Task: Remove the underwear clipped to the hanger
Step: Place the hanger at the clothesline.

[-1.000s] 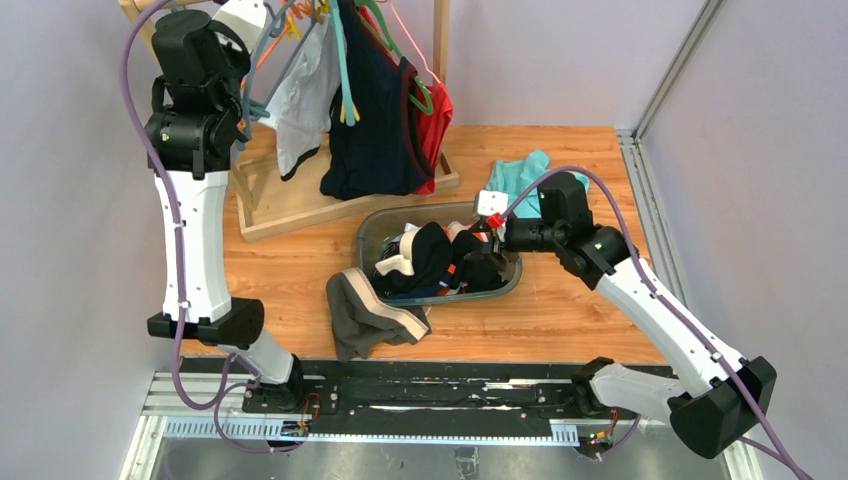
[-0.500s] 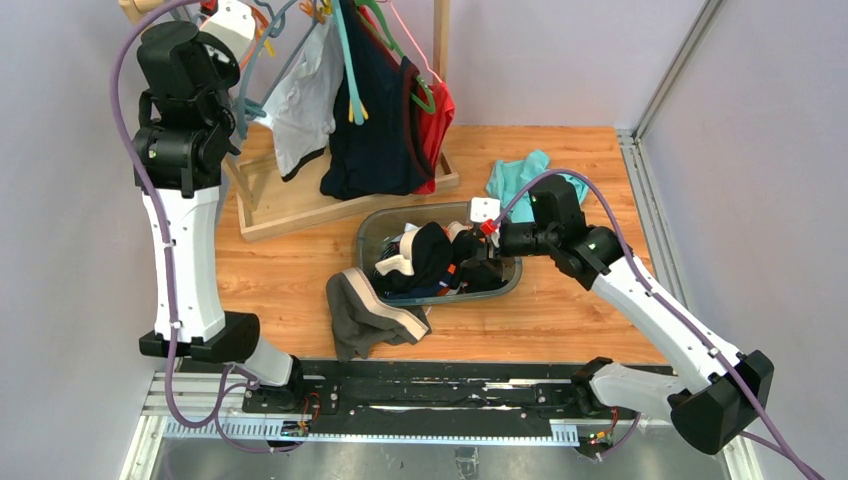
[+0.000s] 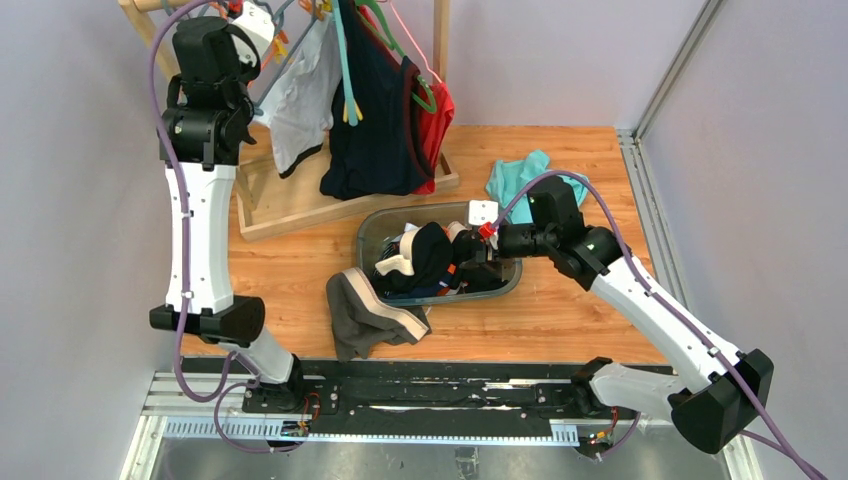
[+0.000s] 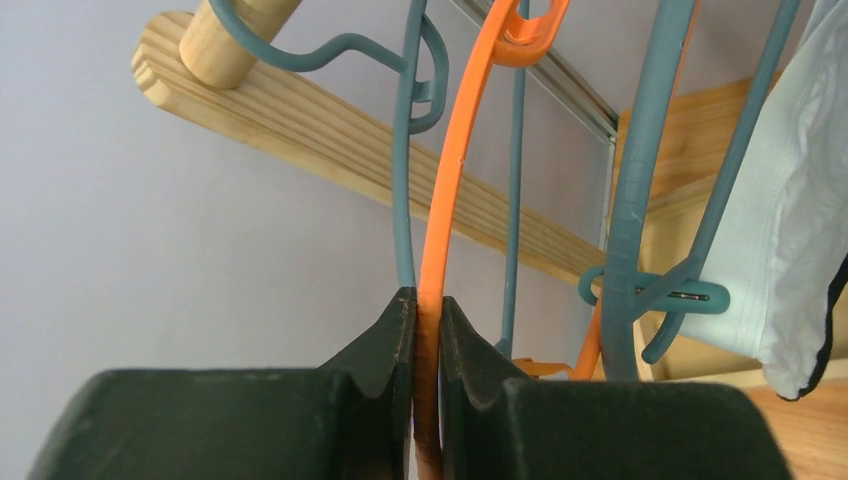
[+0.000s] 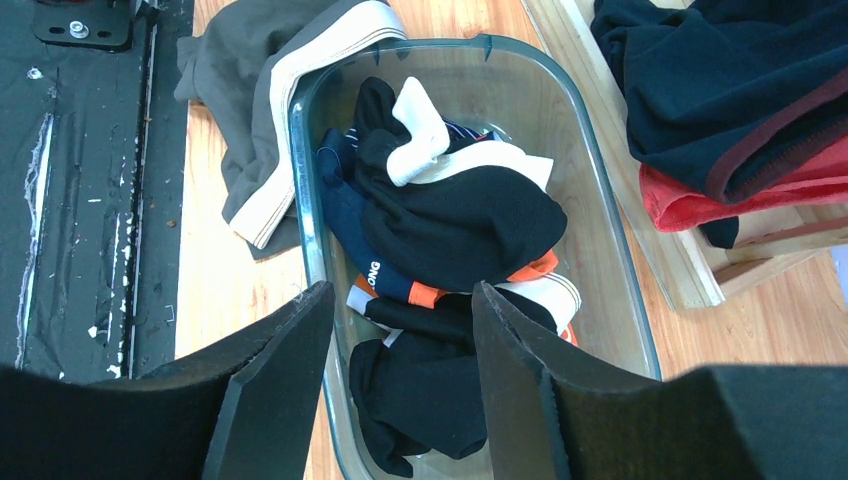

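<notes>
Underwear in white-grey cotton (image 3: 300, 100) is seen hanging at the wooden rack (image 3: 290, 210), just beside a teal plastic clip hanger (image 4: 640, 200) in the L wrist view. L gripper (image 4: 420, 305) is clamped on a thin orange plastic hanger (image 4: 455, 190), fingers pressed tight on its rod. Black briefs w/ white waistband (image 5: 470, 220) are piled in the clear glass bin (image 5: 612, 280); dark grey-brown briefs w/ beige waistband (image 3: 365, 315) lie just outside it, touching its rim. R gripper (image 5: 400, 295) is held over the bin, jaws apart, nothing gripped
</notes>
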You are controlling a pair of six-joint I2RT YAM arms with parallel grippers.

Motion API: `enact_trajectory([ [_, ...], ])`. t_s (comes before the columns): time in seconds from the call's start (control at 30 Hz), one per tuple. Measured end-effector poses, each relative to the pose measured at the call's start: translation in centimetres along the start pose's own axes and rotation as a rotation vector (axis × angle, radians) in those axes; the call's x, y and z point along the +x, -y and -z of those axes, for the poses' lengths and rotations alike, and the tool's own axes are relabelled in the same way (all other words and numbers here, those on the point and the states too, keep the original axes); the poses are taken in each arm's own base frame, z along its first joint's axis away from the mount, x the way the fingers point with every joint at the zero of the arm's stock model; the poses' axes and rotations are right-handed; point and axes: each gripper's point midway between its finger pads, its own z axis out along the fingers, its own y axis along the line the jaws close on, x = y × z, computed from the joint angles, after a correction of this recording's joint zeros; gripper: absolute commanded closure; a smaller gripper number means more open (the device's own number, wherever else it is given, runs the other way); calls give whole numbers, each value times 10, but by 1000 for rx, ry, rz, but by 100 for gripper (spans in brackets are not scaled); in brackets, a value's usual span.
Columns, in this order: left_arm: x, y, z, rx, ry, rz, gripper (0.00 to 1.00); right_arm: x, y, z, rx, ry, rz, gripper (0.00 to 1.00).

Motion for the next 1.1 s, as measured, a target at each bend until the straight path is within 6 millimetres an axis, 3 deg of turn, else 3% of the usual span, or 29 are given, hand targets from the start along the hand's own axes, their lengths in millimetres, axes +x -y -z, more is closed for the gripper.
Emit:
enact_trajectory([
  [0.2, 9, 6, 5, 17, -1, 13, 99, 0, -1, 0, -4, -2, 4, 46],
  [0.6, 19, 10, 8, -4, 15, 10, 76, 1, -3, -1, -13, -5, 10, 46],
  [0.8, 27, 12, 11, 1, -8, -16, 58, 1, -4, -1, -15, -5, 11, 46],
  [1.1, 35, -6, 37, -26, 12, 4, 38, 1, -4, -1, -16, -6, 10, 45],
])
